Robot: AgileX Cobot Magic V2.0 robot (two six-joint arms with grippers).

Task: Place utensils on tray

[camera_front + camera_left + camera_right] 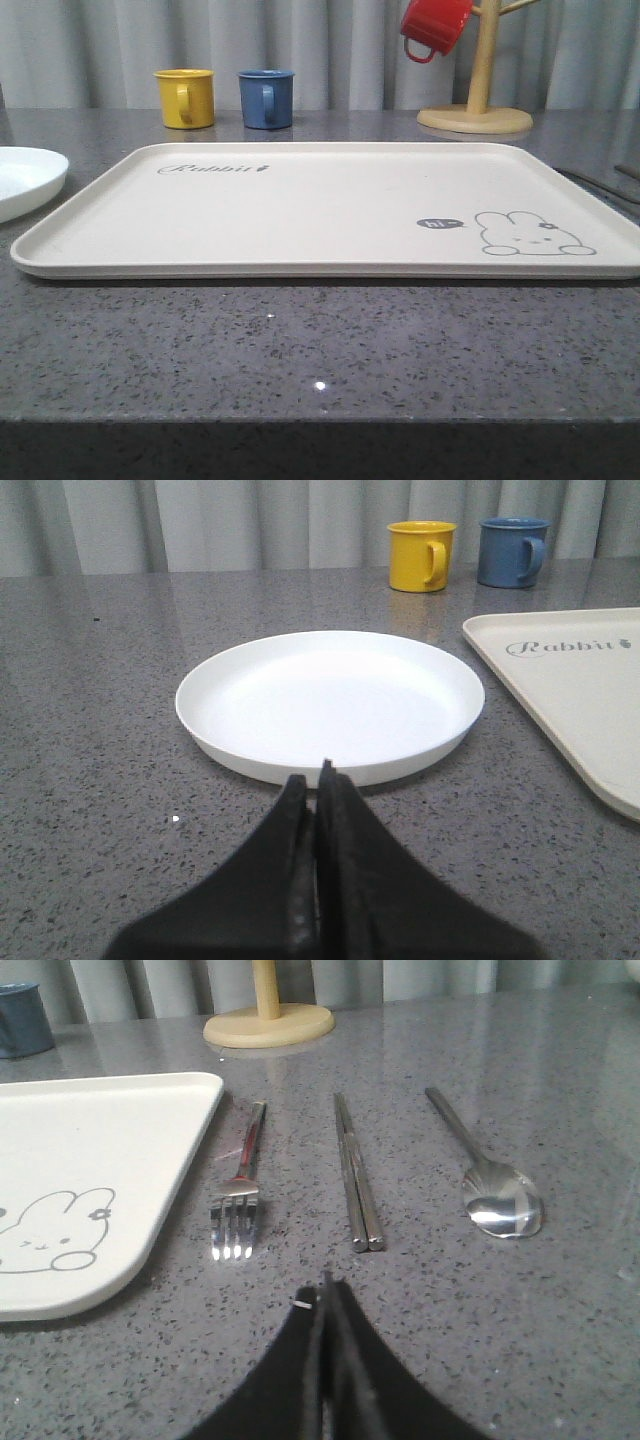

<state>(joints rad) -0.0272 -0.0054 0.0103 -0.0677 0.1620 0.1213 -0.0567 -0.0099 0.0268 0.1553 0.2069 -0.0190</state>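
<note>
Utensils lie on a grey speckled stone countertop (320,350), none of them on the tray. Seen from the right wrist camera, a silver four-tined fork (238,1195), a pair of flat metal chopsticks (355,1175) and an oval-bowled metal spoon (492,1182) rest side by side, apart from one another, the chopsticks between the other two. The fork lies nearest the cream tray (320,205), just beside its edge but not touching it. The tray sits flat in the middle of the counter, bare, printed with a grey rabbit drawing (533,235), a "hi" bubble and the word "Rabbit".

A round shallow white plate (330,702) rests on the counter near the tray's left end, holding nothing. The left gripper (320,785) hangs just in front of the plate's near rim, its black fingers pressed together and gripping nothing. The right gripper (325,1295) hangs above the counter just short of the fork and chopsticks, its fingers likewise closed and empty.

Behind the tray stand a yellow mug (185,97) and a blue mug (266,98), side by side. A red mug (433,25) hangs on a wooden mug stand (477,95) to the right. Pale curtains (300,45) fill the background.
</note>
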